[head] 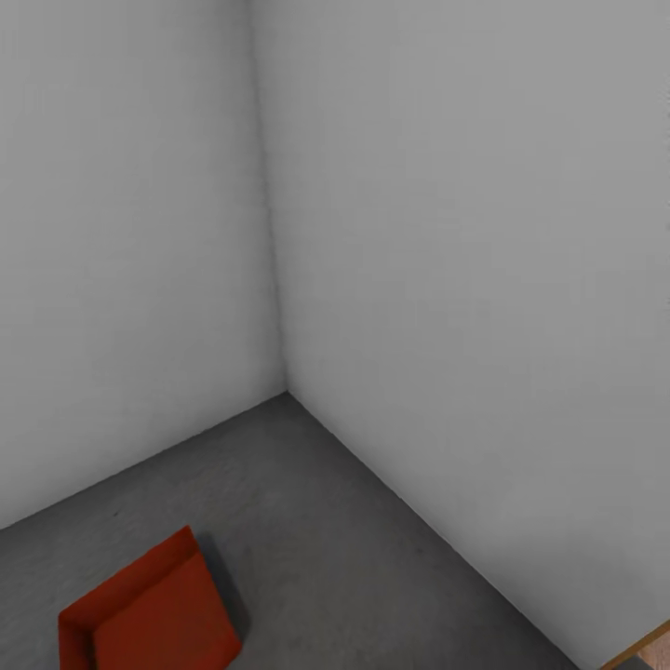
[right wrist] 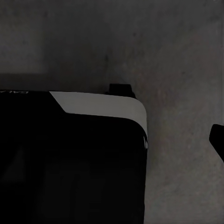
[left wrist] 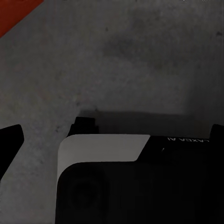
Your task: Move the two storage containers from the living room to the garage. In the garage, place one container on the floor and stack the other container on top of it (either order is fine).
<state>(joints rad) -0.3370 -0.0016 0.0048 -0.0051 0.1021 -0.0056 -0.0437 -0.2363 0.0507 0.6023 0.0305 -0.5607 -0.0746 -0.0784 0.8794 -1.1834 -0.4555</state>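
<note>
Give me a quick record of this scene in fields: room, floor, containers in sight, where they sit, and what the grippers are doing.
room: bare corner of white walls
floor: dark grey mottled concrete
containers in sight: one orange-red storage container, cut off by the picture's lower edge
container position: on the floor, apart from both walls
stack: none visible
left wrist view: robot base over concrete, an orange-red corner at the edge
grippers: both open and empty
other: strip of orange wood at lower right

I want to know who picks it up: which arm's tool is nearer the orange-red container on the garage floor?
Left, as far as I can tell. The left wrist view catches the container at its corner over grey floor; the right wrist view has floor and the robot's base.
</note>
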